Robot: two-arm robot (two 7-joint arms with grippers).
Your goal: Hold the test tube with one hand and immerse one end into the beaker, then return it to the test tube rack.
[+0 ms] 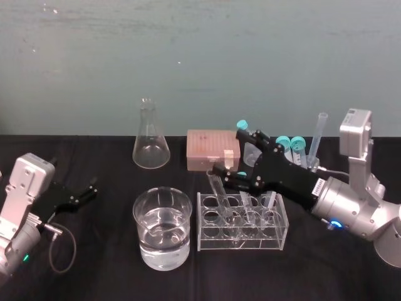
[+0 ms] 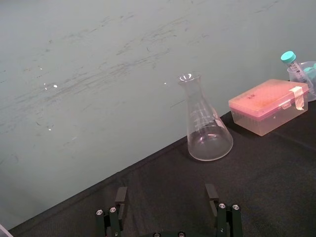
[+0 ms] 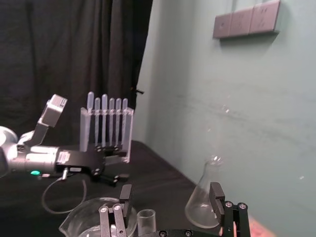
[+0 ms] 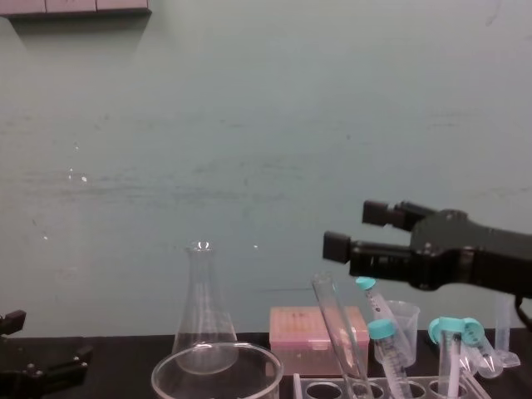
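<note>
R gripper [image 1: 229,152] hangs spread wide just over the test tube [image 1: 220,199], nothing gripped yet. Tube leans in the test tube rack [image 1: 276,243], next to the beaker [image 1: 141,216]. Thin glass, so prob. light, slick and brittle: pinch softly near the top end. L gripper [image 1: 92,189] parked open, left side of the tabletop [image 1: 106,276].
</note>
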